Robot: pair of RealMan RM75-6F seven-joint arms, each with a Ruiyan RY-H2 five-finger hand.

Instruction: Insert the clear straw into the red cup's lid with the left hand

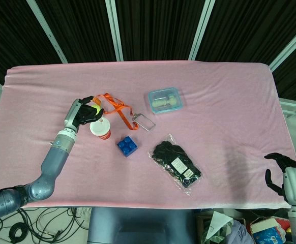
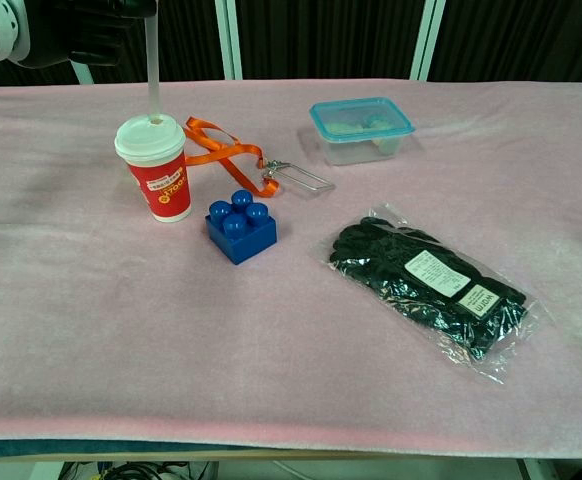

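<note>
Left arm comes in from the lower left, forearm angled up over the table, and the left hand sits raised with fingers closed in a pinch. Right hand hangs off the table's right edge, fingers loosely apart.

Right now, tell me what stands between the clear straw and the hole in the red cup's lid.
Nothing visible. The left hand holds the clear plastic straw upright, its lower end already at the white lid of the red paper cup. The blue toy brick and orange lanyard lie beside the cup.
</note>
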